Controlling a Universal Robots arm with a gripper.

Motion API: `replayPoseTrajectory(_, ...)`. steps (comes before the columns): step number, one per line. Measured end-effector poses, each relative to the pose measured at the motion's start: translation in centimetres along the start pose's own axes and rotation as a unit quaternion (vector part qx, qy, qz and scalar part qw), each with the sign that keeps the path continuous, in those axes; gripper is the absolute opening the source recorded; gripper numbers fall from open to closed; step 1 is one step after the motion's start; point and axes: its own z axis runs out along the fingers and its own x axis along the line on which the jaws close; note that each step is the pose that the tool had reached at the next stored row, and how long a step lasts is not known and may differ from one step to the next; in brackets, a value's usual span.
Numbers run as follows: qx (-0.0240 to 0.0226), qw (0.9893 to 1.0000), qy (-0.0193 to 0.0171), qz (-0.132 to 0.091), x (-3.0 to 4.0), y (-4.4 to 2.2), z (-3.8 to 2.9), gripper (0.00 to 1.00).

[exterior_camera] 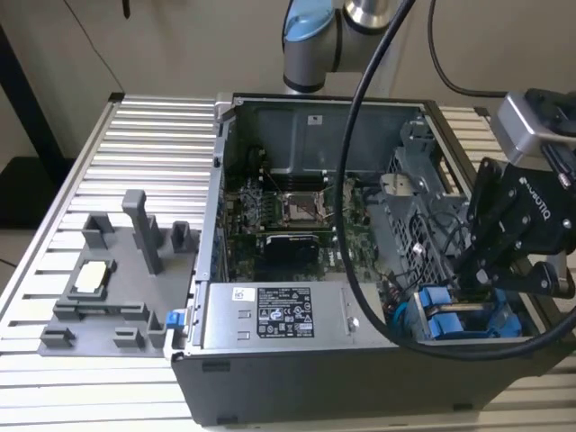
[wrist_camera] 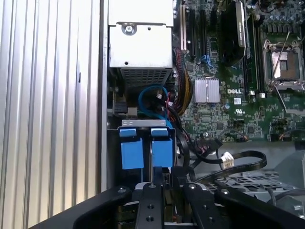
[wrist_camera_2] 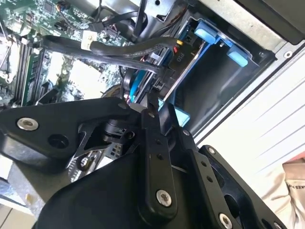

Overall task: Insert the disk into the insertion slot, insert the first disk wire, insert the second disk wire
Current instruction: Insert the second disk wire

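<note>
A bright blue plastic carrier frame (exterior_camera: 454, 317) stood out against the dull grey sheet-metal drive cage (exterior_camera: 423, 216); in the first wrist view its two blue tabs (wrist_camera: 145, 151) looked saturated beside a looped blue cable (wrist_camera: 151, 101). The circuit board (wrist_camera: 238, 90) was dark green, speckled with silver parts, and carried a ribbed silver heatsink (wrist_camera: 206, 90). The matte black gripper (exterior_camera: 472, 279) matched the glossy black cables (wrist_camera_2: 119, 50). Pale silver ribbed slats patterned the table (exterior_camera: 135, 153), under a mid-grey plastic fixture tray (exterior_camera: 108, 288).
</note>
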Motion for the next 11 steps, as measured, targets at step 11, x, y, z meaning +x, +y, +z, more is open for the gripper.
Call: replayPoseTrajectory(11, 0.0063, 0.9999, -0.0092, -0.002, -0.09, 0.17, -1.02, 0.24)
